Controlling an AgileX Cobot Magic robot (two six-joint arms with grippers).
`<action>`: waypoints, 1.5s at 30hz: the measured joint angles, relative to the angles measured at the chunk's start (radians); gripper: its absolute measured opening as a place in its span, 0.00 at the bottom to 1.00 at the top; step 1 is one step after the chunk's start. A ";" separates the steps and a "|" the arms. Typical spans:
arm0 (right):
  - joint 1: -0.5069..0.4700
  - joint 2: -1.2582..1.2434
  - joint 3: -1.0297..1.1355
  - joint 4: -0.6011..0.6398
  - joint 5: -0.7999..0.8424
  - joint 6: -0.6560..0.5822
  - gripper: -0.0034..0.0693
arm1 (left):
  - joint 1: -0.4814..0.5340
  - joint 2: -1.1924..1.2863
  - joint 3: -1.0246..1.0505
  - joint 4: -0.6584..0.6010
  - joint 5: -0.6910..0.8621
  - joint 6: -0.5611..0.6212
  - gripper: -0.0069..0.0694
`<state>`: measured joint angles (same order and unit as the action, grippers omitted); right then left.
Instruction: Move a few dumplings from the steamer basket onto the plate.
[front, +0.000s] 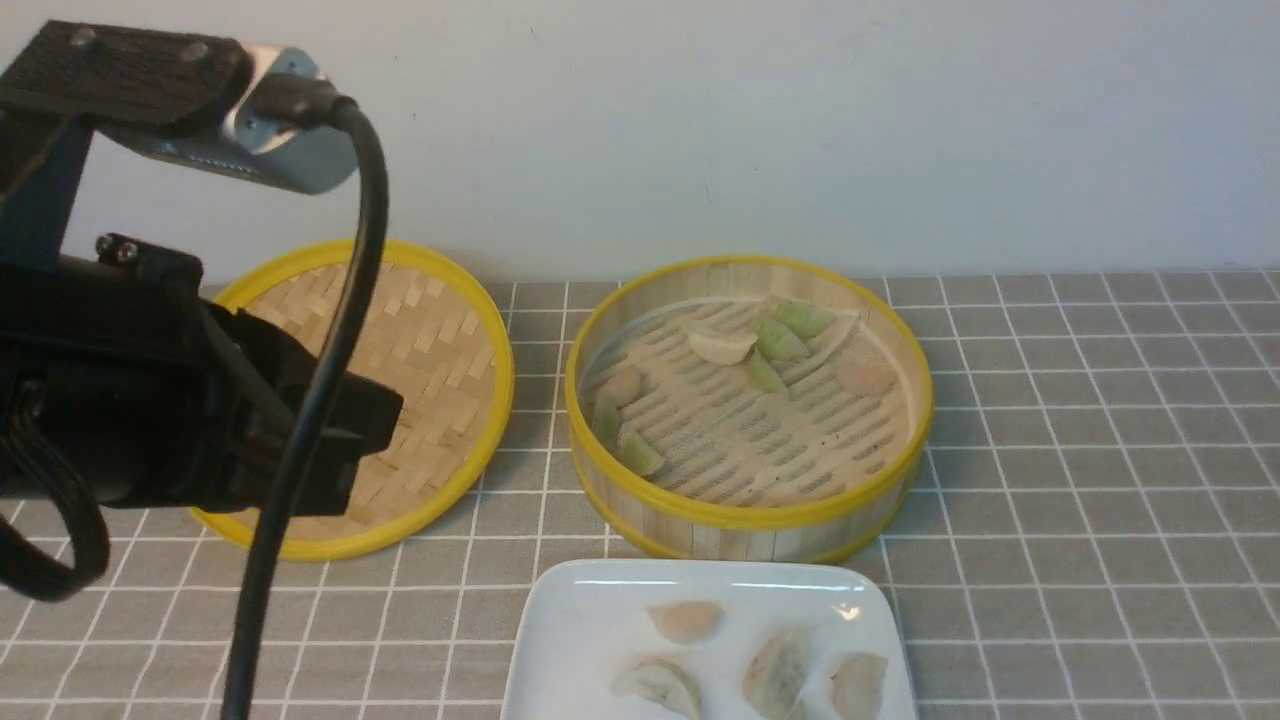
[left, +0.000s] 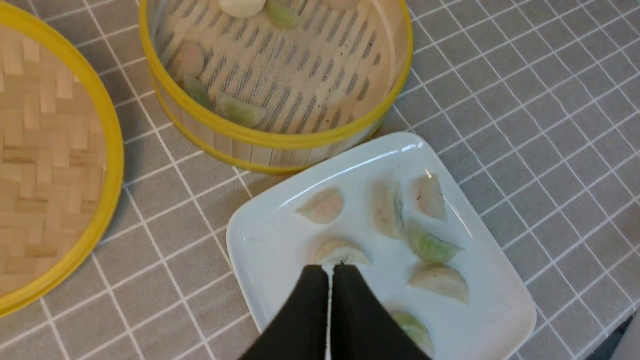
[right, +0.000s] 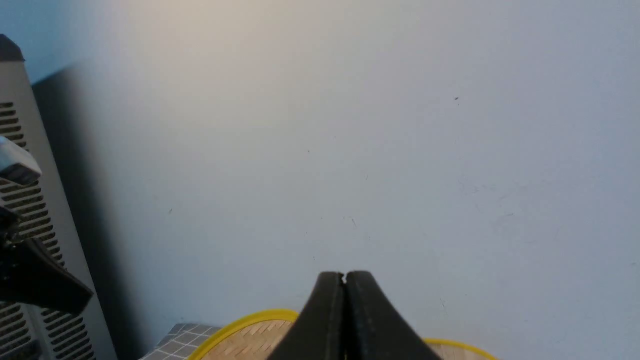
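Observation:
The steamer basket (front: 750, 515) stands mid-table with several dumplings (front: 778, 340) along the back and left of its slotted floor. Just in front of it lies the white plate (front: 590, 620), carrying several dumplings (front: 685, 620). In the left wrist view my left gripper (left: 330, 267) hangs over the plate (left: 250, 260). Its jaws are shut and empty, with the tips just short of a pale dumpling (left: 342, 251). My right gripper (right: 344, 274) is shut on nothing and faces the wall, raised above the bamboo rims. The right arm is out of the front view.
The flat woven lid (front: 430, 330) lies left of the basket, partly behind my left arm (front: 200, 420) and its cable. A grey checked cloth (front: 1100, 450) covers the table. A pale wall runs close behind. A grey vented unit (right: 20, 225) shows in the right wrist view.

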<state>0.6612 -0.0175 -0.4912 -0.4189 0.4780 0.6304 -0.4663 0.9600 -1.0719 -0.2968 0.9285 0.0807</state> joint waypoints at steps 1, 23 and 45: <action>0.000 -0.001 0.000 -0.003 -0.003 0.003 0.03 | 0.000 -0.017 0.014 -0.003 -0.011 0.000 0.08; 0.000 -0.001 0.000 -0.007 -0.004 0.008 0.03 | 0.000 -0.671 0.501 -0.007 -0.412 -0.012 0.08; 0.000 -0.001 0.000 -0.007 -0.004 0.009 0.03 | 0.326 -0.956 1.032 0.318 -0.573 -0.027 0.08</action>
<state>0.6612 -0.0184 -0.4912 -0.4257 0.4735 0.6393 -0.1405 0.0045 -0.0397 0.0209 0.3556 0.0538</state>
